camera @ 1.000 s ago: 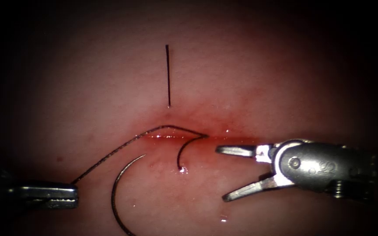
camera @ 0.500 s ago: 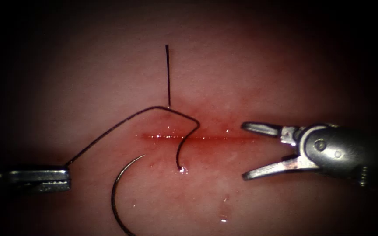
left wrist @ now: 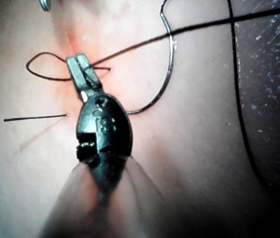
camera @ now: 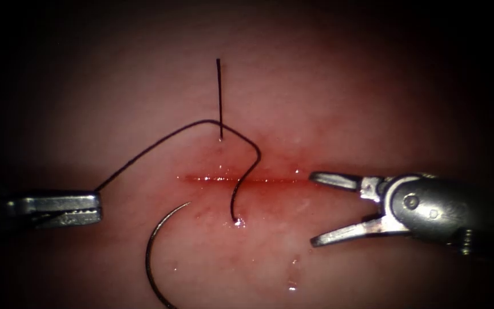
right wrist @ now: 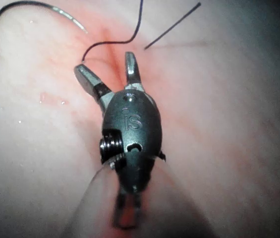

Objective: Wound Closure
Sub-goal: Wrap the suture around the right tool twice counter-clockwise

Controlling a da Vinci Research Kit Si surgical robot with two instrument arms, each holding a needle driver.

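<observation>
The needle [camera: 154,257] lies free on the tissue [camera: 338,103] at the near side of the cut [camera: 247,180], a thin curved arc with its upper end just below the left end of the cut and its body sweeping down and left toward the near edge of the endoscope view. Neither claw holds it. It sits below and to the right of the left claw [camera: 90,209], well apart from the right claw [camera: 314,209].

The left claw is clamped on the thread [camera: 161,142] at the left of the cut. From its tip the thread rises up and right, arches over beside the far cut end of thread [camera: 219,97], then curls down across the cut and enters the tissue at a small wet spot on the near side. In the left wrist view the left claw [left wrist: 82,67] grips the thread [left wrist: 144,42] just beside a small loop.

The right claw is spread wide and holds nothing, its upper jaw level with the cut's right end; the right wrist view shows the right claw [right wrist: 107,67] gaping over the reddened line.

Against the picture half a second ago, the left claw sits higher and the thread's arch stands taller and looser, while the right claw has edged down and left. The needle has not moved.

The thread is dark and fine; red fluid [camera: 218,178] glistens along the cut.
</observation>
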